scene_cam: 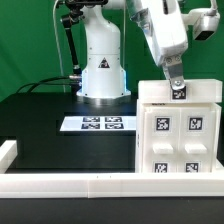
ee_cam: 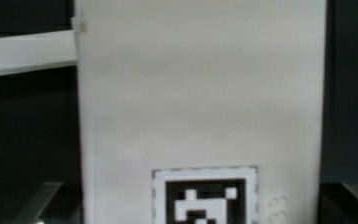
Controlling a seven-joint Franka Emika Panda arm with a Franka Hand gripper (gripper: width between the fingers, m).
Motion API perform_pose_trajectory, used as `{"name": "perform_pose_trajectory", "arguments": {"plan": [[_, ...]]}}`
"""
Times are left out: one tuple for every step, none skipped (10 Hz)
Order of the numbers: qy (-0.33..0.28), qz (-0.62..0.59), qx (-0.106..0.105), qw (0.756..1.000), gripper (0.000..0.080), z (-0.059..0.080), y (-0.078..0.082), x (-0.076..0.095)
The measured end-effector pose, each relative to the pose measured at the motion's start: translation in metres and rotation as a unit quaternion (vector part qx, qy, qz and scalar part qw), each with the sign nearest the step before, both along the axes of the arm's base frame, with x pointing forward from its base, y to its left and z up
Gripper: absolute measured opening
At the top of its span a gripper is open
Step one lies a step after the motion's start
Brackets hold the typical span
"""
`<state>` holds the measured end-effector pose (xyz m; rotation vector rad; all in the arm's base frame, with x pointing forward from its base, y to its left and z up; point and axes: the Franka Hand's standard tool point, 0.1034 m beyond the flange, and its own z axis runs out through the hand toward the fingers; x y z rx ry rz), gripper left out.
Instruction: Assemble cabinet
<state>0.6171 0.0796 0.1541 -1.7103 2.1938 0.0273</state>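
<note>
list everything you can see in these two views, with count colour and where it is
cabinet: one, white with black-and-white square tags, at the exterior view's right on the table; a tagged white panel of it fills the wrist view
marker board: one, flat white with tags, lying on the table in front of the arm's base
table: one, black top
white border rail: one, running along the table's near edge
green backdrop: one, behind the scene
robot arm base: one, white, behind the marker board
gripper: one, silver, at the cabinet's top edge; whether open or shut cannot be told
</note>
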Motion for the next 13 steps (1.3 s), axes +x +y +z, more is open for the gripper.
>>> {"name": "perform_pose_trajectory", "arguments": {"plan": [[0.008, -0.043, 0.016, 0.999, 0.0560, 0.000, 0.000, 0.000], [0.019, -0.091, 0.033, 0.995, 0.0560, -0.001, 0.000, 0.000], [0.030, -0.138, 0.052, 0.989, 0.0560, -0.001, 0.000, 0.000], [0.038, -0.173, 0.066, 0.982, 0.0560, -0.001, 0.000, -0.001], [0.049, -0.216, 0.082, 0.972, 0.0560, 0.000, 0.000, 0.000], [0.049, -0.219, 0.083, 0.971, 0.0560, 0.000, 0.000, 0.000], [0.048, -0.219, 0.086, 0.971, 0.0560, 0.000, 0.001, 0.000], [0.046, -0.213, 0.087, 0.972, 0.0633, 0.001, 0.002, 0.000], [0.041, -0.215, 0.095, 0.971, 0.0762, 0.007, 0.003, 0.000], [0.037, -0.213, 0.097, 0.972, 0.0762, 0.013, 0.003, 0.001], [0.028, -0.207, 0.100, 0.973, 0.0791, 0.022, 0.005, 0.002], [0.017, -0.199, 0.103, 0.974, 0.0791, 0.032, 0.006, 0.004], [0.016, -0.197, 0.106, 0.974, 0.0798, 0.037, 0.007, 0.005]]}}
